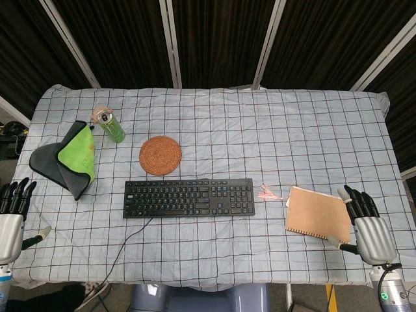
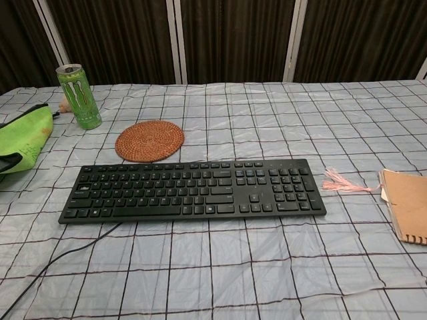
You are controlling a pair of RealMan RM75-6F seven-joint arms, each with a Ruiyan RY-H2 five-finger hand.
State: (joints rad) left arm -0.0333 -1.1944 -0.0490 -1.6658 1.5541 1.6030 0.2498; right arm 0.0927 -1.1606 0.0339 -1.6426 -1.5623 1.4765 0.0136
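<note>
The notebook (image 1: 318, 213), brown with a pink tassel (image 1: 267, 192), lies at the right end of the checked tablecloth (image 1: 260, 130), its long axis slanting down toward the right hand (image 1: 365, 221). That hand sits just beside its right edge, fingers spread, holding nothing. The left hand (image 1: 13, 211) waits far across, beyond the keyboard (image 1: 188, 197), also spread and empty.

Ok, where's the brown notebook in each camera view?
Head view: brown notebook lower right, beside the right hand.
Chest view: brown notebook at the right edge, partly cut off.
Shared landmark: the pink tassel between it and the keyboard.
</note>
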